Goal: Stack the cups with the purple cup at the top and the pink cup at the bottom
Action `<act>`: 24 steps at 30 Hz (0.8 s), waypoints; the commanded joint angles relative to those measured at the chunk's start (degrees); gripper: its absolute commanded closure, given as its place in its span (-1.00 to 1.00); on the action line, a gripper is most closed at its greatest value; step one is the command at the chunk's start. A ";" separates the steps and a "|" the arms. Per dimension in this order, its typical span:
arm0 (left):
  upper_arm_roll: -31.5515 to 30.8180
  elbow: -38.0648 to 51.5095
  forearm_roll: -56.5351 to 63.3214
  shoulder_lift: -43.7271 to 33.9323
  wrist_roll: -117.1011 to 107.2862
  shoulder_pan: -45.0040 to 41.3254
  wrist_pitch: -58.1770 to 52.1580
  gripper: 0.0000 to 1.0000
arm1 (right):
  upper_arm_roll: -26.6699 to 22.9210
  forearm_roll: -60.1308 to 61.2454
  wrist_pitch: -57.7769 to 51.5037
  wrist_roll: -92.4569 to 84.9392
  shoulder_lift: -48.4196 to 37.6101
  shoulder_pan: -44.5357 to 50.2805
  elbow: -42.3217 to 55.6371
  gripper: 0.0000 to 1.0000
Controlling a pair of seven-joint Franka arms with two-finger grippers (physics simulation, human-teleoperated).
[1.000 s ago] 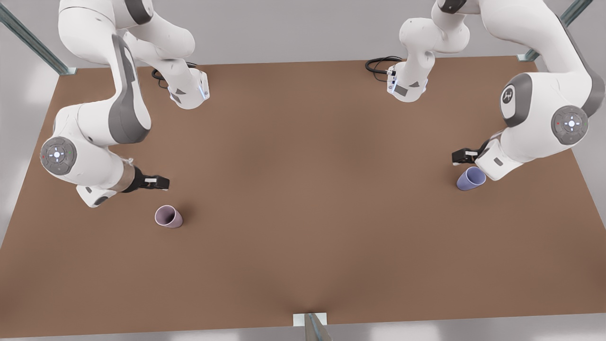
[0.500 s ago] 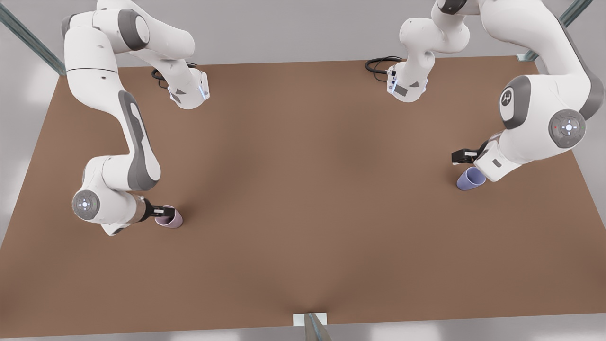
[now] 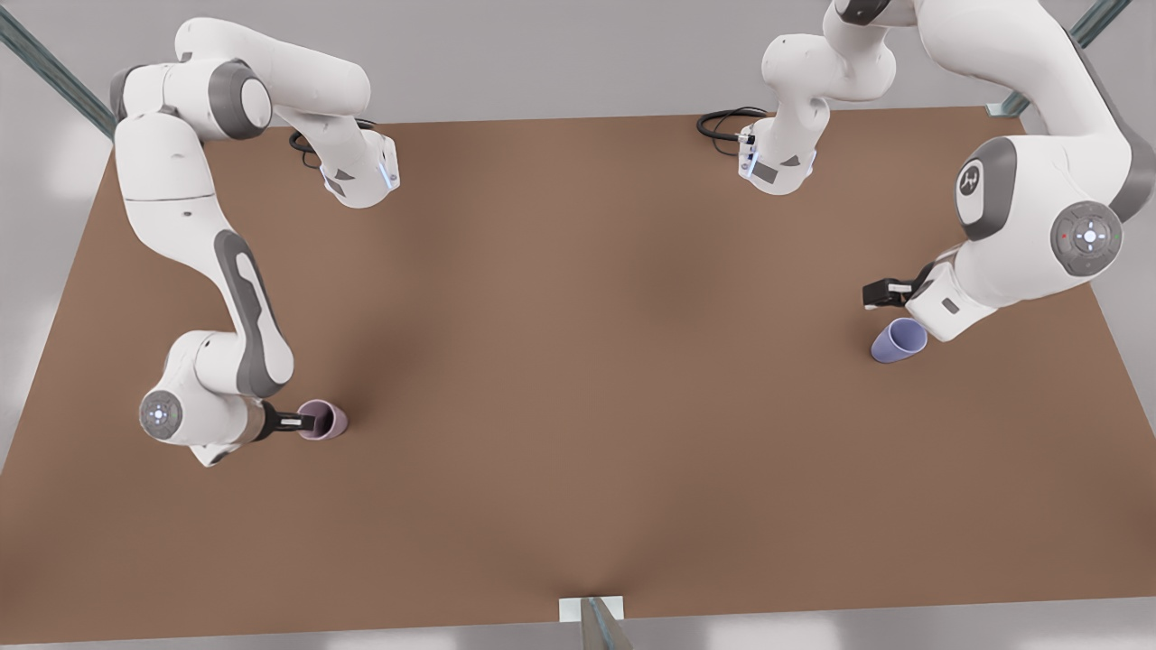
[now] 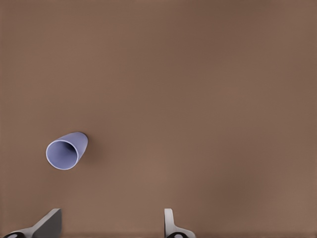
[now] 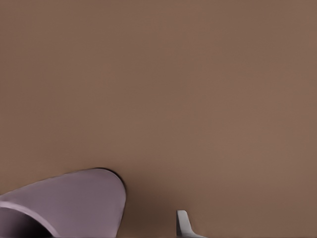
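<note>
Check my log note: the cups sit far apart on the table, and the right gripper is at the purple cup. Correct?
No: the right gripper is at the pink cup, as the right wrist view shows; the left gripper is by the purple cup. The cups do sit far apart on the table.

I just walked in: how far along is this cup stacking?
Nothing is stacked yet. The right gripper is at the pink cup's rim, apparently about to grip it. The left gripper hangs open beside the purple cup. Lifting and nesting both cups remains.
</note>
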 commanded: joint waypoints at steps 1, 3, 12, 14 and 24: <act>-0.04 0.05 0.05 -0.10 0.11 -0.01 -0.37 -1.00 | -0.02 -0.52 1.46 -9.06 0.28 -0.01 -0.01 0.57; -0.04 0.05 0.05 -0.02 0.11 -0.01 -1.07 -1.00 | 0.06 -0.52 1.37 -9.06 0.19 -0.01 -0.10 0.57; 0.05 -0.04 0.14 0.33 0.02 -0.01 -1.16 -1.00 | 0.50 -0.52 -7.15 -3.88 -4.38 3.77 3.94 0.57; 0.05 -0.04 0.14 0.51 0.02 -0.01 -0.81 -1.00 | 0.42 -0.52 -7.77 1.74 -6.04 8.78 6.57 0.57; 1.19 -0.65 0.84 3.32 0.02 0.87 0.86 -1.00 | 0.50 -1.48 -11.99 36.46 -1.04 33.82 25.82 0.57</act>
